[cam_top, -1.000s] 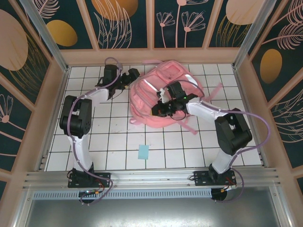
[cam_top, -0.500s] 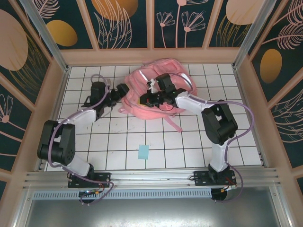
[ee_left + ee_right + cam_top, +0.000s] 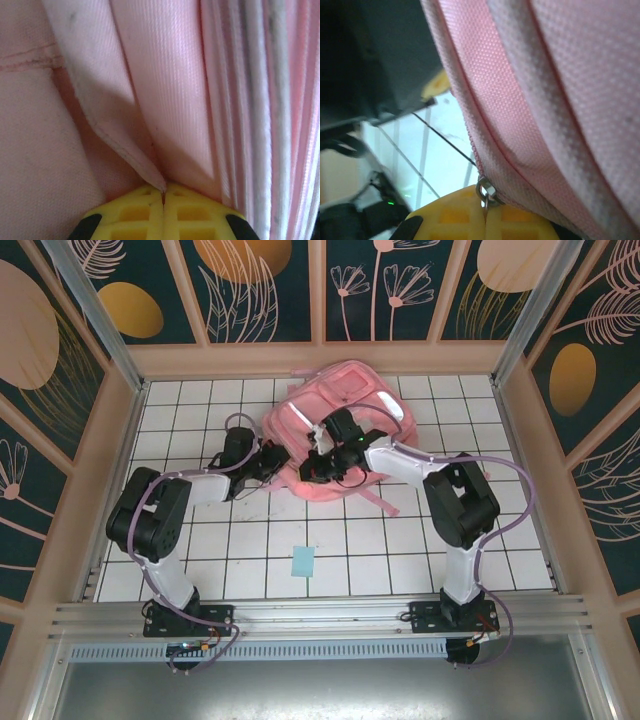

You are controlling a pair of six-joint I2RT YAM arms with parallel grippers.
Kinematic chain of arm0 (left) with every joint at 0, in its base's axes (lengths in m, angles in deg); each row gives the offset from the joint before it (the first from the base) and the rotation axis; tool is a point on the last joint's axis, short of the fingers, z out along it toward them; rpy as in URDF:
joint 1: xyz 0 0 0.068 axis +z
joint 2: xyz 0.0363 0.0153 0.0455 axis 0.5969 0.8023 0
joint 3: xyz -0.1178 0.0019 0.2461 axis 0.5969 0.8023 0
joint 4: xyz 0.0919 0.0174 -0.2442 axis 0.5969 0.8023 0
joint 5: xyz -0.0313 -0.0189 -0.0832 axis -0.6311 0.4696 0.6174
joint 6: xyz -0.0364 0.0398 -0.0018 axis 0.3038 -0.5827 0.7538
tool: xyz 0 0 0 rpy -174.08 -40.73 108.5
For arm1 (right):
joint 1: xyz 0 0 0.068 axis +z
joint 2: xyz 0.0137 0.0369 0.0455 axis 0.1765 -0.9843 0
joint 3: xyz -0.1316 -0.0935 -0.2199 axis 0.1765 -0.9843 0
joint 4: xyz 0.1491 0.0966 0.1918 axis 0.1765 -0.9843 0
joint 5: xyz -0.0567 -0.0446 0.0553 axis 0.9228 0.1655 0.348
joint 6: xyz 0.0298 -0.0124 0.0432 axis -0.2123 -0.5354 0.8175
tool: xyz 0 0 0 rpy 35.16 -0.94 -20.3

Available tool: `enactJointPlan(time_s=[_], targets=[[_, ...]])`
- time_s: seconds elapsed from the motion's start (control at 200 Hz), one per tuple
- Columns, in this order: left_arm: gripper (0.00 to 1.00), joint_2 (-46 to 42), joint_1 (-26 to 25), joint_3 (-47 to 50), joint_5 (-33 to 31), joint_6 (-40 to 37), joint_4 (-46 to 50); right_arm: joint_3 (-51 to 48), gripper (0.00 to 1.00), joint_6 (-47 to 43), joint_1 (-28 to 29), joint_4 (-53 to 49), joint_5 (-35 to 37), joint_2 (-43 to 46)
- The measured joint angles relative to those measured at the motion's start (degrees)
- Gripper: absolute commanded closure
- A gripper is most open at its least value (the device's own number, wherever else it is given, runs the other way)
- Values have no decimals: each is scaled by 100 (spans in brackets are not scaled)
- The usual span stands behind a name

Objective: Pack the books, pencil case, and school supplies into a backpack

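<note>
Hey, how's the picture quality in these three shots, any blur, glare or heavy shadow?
Top external view: sharp and evenly lit, but the backpack has white glare on its shiny strips. Left wrist view: very close, fabric slightly soft, dark shadow in the fold above the left end effector. Right wrist view: weave crisp, background blurred, tiles washed out.

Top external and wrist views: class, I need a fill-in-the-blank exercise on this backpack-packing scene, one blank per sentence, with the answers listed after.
1. The backpack is ___ in colour.
2. The left end effector is ___ on backpack fabric.
3. The right end effector grips a small metal ___ on the backpack's edge.
4. The pad lies on the ___-tiled table.

Missing words: pink; shut; ring; white.
</note>
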Motion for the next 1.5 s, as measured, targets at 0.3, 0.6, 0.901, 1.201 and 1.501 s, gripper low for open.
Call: enactJointPlan(time_s=[0.3, 0.6, 0.901, 1.201, 1.501], targets=[[100, -509, 39, -35, -20, -334, 494, 98, 100, -713, -369, -1714, 2662, 52], [100, -822, 120, -35, 87, -529, 518, 540, 100, -1016, -1255, -2081, 3860, 105], [100, -1338, 645, -11, -343, -734, 522, 901, 100, -1683, -1982, -2039, 5630, 83], [18, -1220, 612, 0, -120, -422, 306, 953, 100, -1373, -1853, -1904, 3211, 278], [1, -1246, 48, 170, -7, 267, -15, 1071, 100, -774, -1106, -1115, 1082, 293]])
